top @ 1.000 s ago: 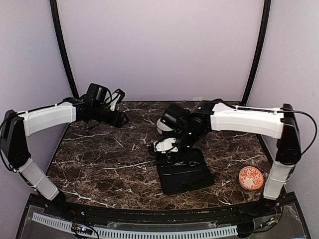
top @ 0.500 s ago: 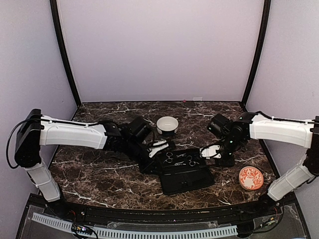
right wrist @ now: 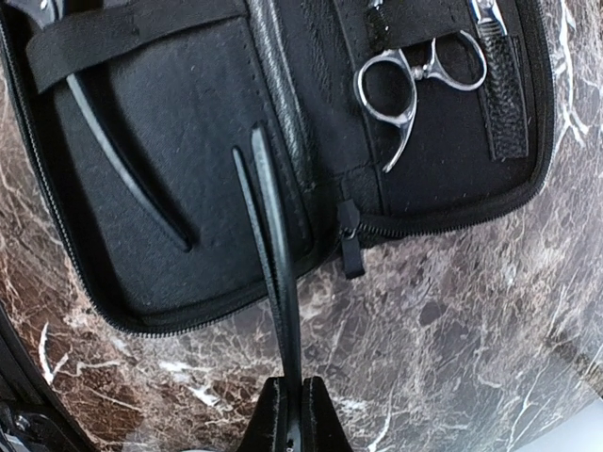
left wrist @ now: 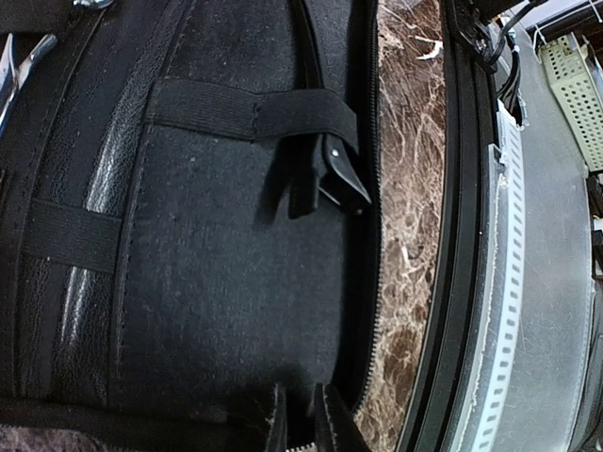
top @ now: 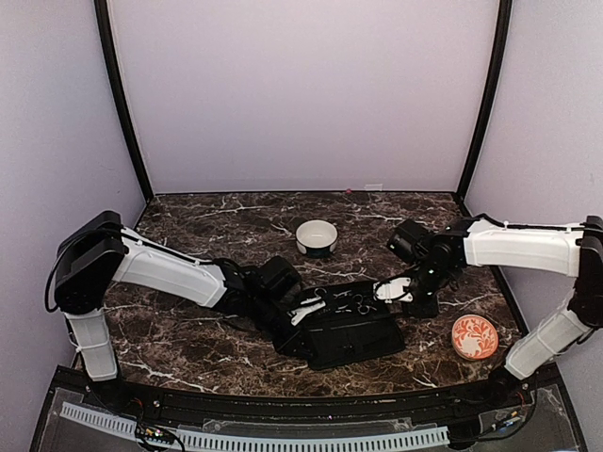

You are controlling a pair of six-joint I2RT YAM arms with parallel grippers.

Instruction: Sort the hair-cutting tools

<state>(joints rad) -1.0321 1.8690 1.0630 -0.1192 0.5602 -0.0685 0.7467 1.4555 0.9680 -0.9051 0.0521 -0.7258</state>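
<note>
The black case (top: pixel 353 339) lies open in the middle of the table, with silver scissors (top: pixel 358 303) strapped in its far half. My right gripper (top: pixel 384 290) hovers at the case's right end, shut on a thin black stick (right wrist: pixel 268 226) that points out over the case lining (right wrist: pixel 217 85). In the right wrist view, ring-handled scissors (right wrist: pixel 400 89) sit under a strap and another black stick (right wrist: pixel 122 160) lies under a band. My left gripper (top: pixel 303 311) is at the case's left edge. Its fingertips (left wrist: pixel 300 424) stand nearly together, pinching the zipper rim of the case (left wrist: pixel 207 282).
A white bowl (top: pixel 317 237) stands behind the case. An orange patterned dish (top: pixel 474 336) sits at the right front. The table's front edge and metal rail (left wrist: pixel 499 282) run close beside the case in the left wrist view.
My left arm swung from the far back left down to the case's left edge and its jaws closed. My right arm carried the black stick from over the case's left to its right end.
</note>
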